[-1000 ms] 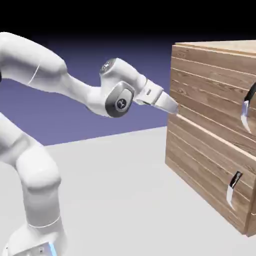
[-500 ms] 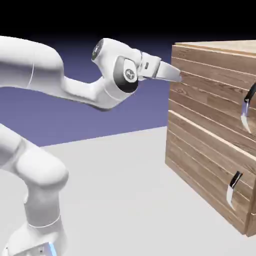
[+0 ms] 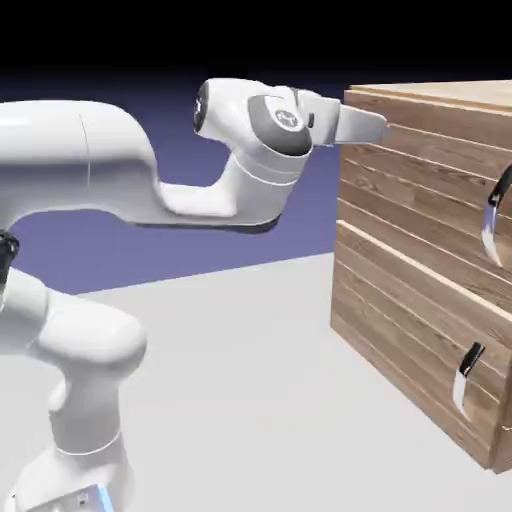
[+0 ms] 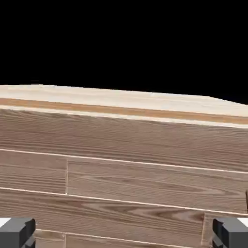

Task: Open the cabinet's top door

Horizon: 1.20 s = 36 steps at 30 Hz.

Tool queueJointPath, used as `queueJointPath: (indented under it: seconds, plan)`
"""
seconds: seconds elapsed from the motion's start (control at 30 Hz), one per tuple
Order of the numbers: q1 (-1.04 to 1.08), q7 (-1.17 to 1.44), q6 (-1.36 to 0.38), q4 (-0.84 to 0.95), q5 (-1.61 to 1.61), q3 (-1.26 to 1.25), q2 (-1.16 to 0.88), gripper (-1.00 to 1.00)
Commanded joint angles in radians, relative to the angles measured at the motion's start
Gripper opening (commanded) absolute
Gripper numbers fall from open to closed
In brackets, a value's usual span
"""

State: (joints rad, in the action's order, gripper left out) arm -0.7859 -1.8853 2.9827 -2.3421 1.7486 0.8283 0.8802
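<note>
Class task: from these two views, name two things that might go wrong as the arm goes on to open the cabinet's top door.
1. The open tool sits by the cabinet near its top left corner, far from the top door's handle; sweeping across, it might scrape the planks.
2. The hand view shows only wood, no handle, so aiming the grasp may go wrong.

The arm (image 3: 150,190) reaches level toward the cabinet (image 3: 420,180), its hand beside the upper left corner.
</note>
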Motion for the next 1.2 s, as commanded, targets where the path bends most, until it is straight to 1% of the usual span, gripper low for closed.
queueJointPath:
  seconds: [0.0,0.83,0.9,1.07,1.1,1.13,1.17]
  plan:
    - [-0.019,-0.029,-0.001,0.012,0.044,0.021,0.008,0.0]
    - [-0.5,-0.74,-0.035,0.303,1.131,0.536,0.201,0.0]
    - [-0.508,-0.752,-0.036,0.307,1.149,0.544,0.204,0.0]
    - [-0.682,-0.745,-0.029,0.468,1.149,0.63,0.186,0.0]
    - [-0.682,-0.745,-0.029,0.468,1.149,0.63,0.186,-1.0]
    - [-0.682,-0.745,-0.029,0.468,1.149,0.63,0.186,-1.0]
    - [-0.65,-0.759,-0.051,0.432,1.149,0.614,0.176,-1.0]
